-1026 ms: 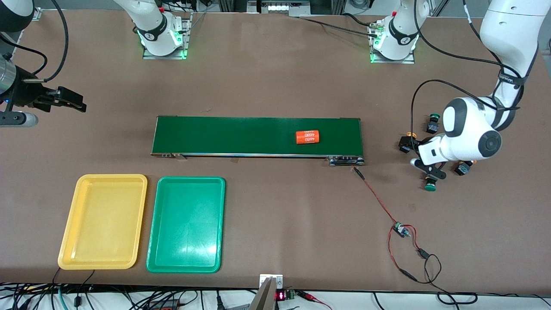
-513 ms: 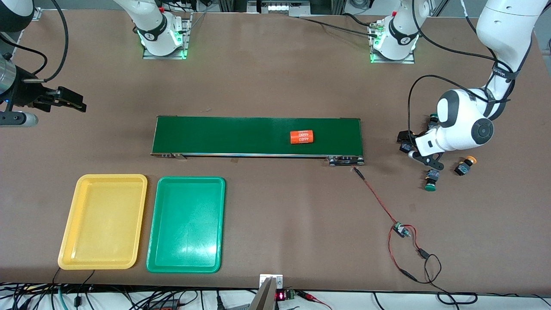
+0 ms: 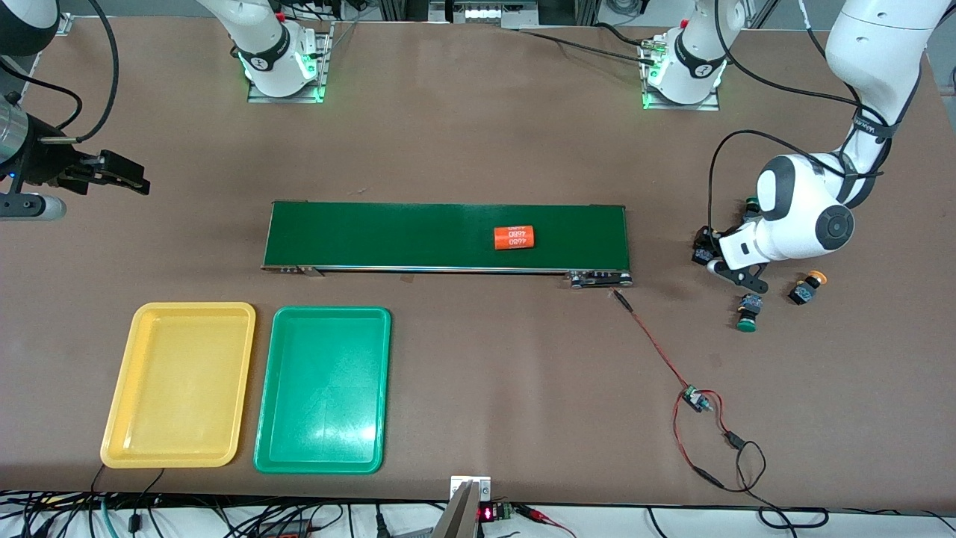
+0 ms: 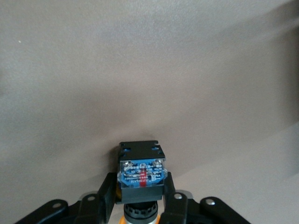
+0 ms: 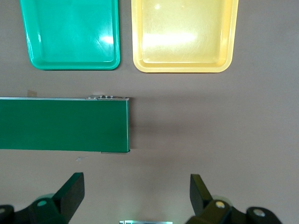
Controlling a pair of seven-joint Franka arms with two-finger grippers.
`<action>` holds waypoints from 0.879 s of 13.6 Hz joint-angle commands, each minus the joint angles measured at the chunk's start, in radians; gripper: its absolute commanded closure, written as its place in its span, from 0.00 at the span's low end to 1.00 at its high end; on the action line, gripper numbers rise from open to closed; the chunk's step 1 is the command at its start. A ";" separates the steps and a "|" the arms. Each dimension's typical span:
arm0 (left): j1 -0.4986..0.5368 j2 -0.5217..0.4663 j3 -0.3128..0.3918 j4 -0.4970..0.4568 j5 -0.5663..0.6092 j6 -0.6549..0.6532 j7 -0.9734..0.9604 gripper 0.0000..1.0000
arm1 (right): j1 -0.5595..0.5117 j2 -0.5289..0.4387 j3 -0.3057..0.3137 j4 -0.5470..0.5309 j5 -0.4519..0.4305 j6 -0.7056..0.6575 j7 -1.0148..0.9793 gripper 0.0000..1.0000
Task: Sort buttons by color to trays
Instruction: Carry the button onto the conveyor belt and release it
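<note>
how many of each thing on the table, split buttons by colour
green buttons: 2
yellow-orange buttons: 2, one gripped by the left gripper
yellow tray: 1
green tray: 1
orange cylinder: 1
green belt: 1
total: 8

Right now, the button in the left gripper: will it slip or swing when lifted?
Probably stays put: the left gripper is shut on the yellow button's flat-sided square body. Rigid plastic, so likely no flex. Its round cap suggests it would roll in an arc if dropped.
</note>
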 commanded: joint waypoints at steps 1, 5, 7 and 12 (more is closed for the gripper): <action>0.000 -0.022 -0.007 -0.009 -0.021 0.001 0.003 0.81 | -0.003 -0.006 0.005 -0.003 -0.004 -0.001 0.012 0.00; 0.000 -0.091 -0.057 0.051 -0.021 -0.109 -0.020 0.88 | -0.003 -0.006 0.005 -0.003 -0.004 -0.002 0.013 0.00; 0.000 -0.101 -0.091 0.123 -0.021 -0.205 -0.082 0.88 | -0.003 -0.006 0.005 -0.003 -0.004 -0.001 0.008 0.00; -0.003 -0.144 -0.250 0.198 -0.021 -0.289 -0.341 0.89 | -0.003 -0.005 0.005 -0.003 -0.004 -0.004 0.001 0.00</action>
